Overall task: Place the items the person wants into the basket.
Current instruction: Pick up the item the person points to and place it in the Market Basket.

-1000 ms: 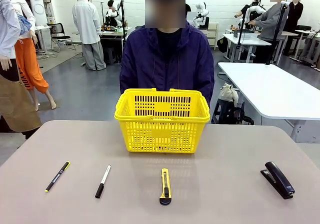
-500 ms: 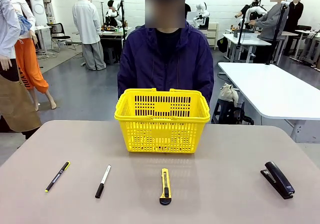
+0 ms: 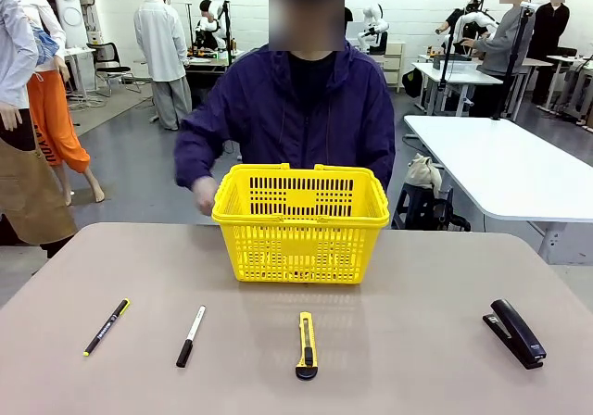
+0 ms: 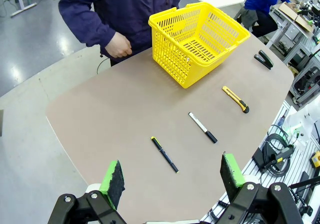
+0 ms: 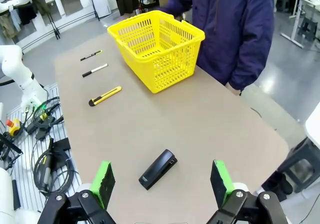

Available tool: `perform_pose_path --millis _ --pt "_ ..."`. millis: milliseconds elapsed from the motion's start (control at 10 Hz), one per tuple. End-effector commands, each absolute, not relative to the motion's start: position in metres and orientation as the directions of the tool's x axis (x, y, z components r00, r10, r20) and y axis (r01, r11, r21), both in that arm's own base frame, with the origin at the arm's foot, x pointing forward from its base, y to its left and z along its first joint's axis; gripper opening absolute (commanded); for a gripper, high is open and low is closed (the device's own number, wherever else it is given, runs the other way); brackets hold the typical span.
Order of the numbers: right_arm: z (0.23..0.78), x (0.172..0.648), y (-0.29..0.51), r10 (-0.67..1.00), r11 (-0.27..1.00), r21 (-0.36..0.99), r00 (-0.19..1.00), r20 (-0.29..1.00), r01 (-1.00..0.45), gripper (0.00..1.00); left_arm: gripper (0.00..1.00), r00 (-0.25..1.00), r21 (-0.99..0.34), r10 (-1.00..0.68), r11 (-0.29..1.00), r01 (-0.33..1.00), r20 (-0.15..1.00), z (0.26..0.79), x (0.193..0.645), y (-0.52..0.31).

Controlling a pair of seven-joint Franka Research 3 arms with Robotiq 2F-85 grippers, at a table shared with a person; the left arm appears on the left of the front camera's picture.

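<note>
1. Hovering wide open & empty: left gripper (image 4: 171,174), right gripper (image 5: 161,180), both well back from basket (image 3: 301,248).
2. Pen (image 3: 107,327) & marker (image 3: 191,336) lie front-left of basket, long axes slanting toward it; left arm nearer, prob. its pick.
3. Both slim, smooth plastic sticks; basket rigid perforated plastic.
4. Person's hand (image 3: 204,194) beside basket's left rim; choice unclear.

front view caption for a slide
Person behind a yellow basket; pen, marker, knife and stapler lie in a row on the table.
</note>
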State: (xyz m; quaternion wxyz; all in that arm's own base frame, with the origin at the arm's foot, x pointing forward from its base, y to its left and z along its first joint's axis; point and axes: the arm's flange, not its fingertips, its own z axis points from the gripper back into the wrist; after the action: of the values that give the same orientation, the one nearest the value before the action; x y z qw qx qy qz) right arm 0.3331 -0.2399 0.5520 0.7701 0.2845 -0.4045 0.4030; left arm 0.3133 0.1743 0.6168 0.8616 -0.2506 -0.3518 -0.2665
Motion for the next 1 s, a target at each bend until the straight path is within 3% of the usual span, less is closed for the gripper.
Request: perform_pose_path --millis 0,900 --pt "0.5528 0.3369 -0.2416 0.380 0.502 0.096 0.319 0.868 -0.860 1.00 1.00 0.592 -0.241 -0.282 0.720 0.650 0.755 0.6164 0.3129 0.1750" --pt "0.5528 0.3369 -0.2416 0.380 0.502 0.096 0.319 0.868 -0.860 1.00 1.00 0.610 -0.244 -0.283 0.732 0.636 0.740 0.6168 0.3133 0.1743"
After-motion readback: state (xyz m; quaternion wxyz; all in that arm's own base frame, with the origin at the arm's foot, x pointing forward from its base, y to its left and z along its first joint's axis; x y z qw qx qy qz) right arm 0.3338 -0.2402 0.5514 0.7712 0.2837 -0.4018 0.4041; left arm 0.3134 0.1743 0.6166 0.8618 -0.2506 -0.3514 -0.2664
